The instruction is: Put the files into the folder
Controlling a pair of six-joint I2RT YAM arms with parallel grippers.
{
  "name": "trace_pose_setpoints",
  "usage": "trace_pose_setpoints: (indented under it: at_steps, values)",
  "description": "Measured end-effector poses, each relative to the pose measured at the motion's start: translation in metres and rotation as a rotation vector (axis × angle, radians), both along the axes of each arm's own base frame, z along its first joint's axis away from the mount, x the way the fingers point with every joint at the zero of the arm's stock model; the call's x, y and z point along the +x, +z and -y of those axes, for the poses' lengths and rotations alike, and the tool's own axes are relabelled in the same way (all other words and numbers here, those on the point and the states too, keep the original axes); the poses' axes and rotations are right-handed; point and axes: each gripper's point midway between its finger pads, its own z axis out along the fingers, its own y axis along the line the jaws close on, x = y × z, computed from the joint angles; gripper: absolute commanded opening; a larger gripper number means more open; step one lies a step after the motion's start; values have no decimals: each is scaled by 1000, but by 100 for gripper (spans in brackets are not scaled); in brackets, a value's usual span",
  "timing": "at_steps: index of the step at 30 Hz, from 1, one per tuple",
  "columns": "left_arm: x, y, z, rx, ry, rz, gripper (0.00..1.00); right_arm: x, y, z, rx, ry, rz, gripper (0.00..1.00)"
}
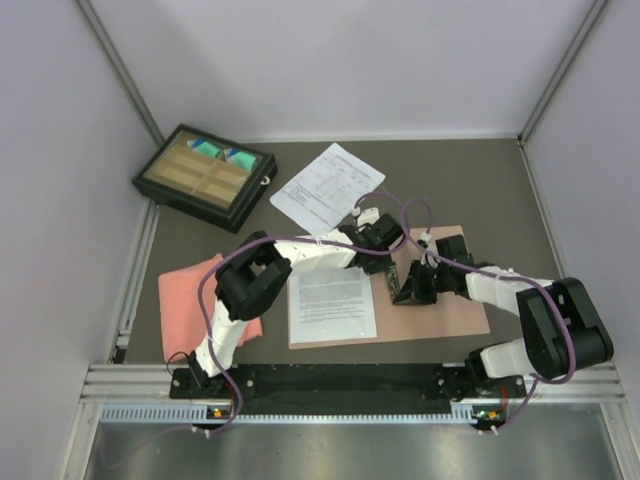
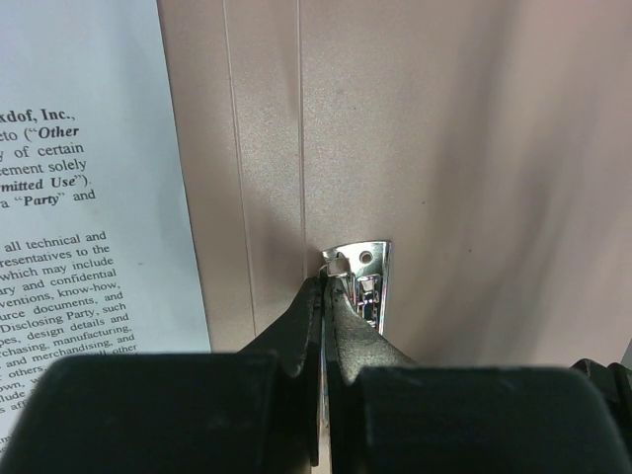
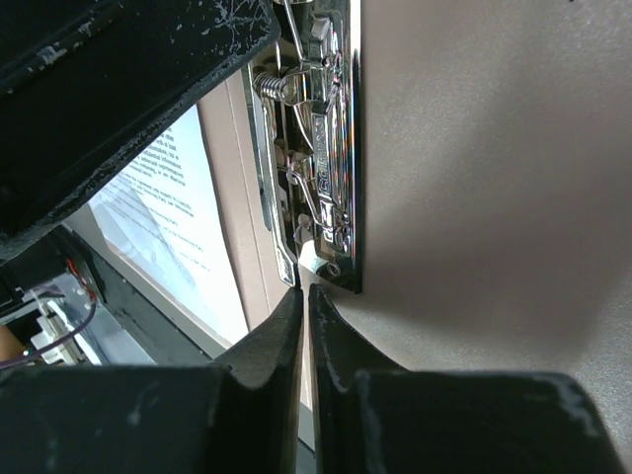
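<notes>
At the middle of the open, tan folder (image 1: 440, 310), along its spine crease, sits a bright metal spring clip (image 2: 363, 281), and both arms meet over it.

**Left hand** (image 2: 324, 288): the black fingers (image 2: 296, 331) are drawn together until only a thin slit is left. Their tips touch the far end of the clip. It cannot be told whether any part of the clip is pinched between them.

**Right hand** (image 3: 306, 296): its jaws are likewise closed to a narrow slit. Their tips lie just beside the rounded end of the clip, where the spring and lever show. No grip on the metal can be confirmed.

**Files.**
- The dense-text sheet (image 1: 332, 300) lies flat on the left half of the folder, its right edge just short of the spine crease and apart from the clip.
- The tabular sheet (image 1: 327, 187) lies outside the folder, on the table (image 1: 480, 190) beyond the folder's far edge. It is turned at an angle.

**Other things.**
- A salmon-pink folded cloth (image 1: 195, 290) rests left of the folder, partly under the left arm.
- A black compartmented tray (image 1: 205, 177) stands well beyond the folder's far left corner, with two blue-green items in its far compartments.

The right half of the folder carries only the two hands and their shadows.
</notes>
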Motion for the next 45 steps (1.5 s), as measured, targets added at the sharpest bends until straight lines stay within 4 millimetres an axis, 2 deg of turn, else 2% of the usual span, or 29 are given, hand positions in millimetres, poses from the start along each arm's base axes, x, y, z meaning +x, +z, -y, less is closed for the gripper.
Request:
trace_pose_setpoints:
  at_steps: [3,8,16,18,23,36,45]
  values:
    - [0,0,0,-3,-4,-3,0,1,1,-1,4,4,-2,16]
    - [0,0,0,-4,-7,-2,0,6,4,-3,10,4,11,16]
    - [0,0,-1,-6,-14,-2,0,15,7,-4,6,0,32,11]
    - [0,0,-1,-7,-17,-2,0,16,6,-4,5,0,28,5]
    - [0,0,-1,-5,-26,1,0,16,6,-6,13,6,21,0]
    - [-2,0,-5,-24,-40,10,0,15,1,-10,23,-2,-19,0]
    - [-1,0,-11,-21,-81,20,0,16,-2,-16,-43,-44,-55,0]
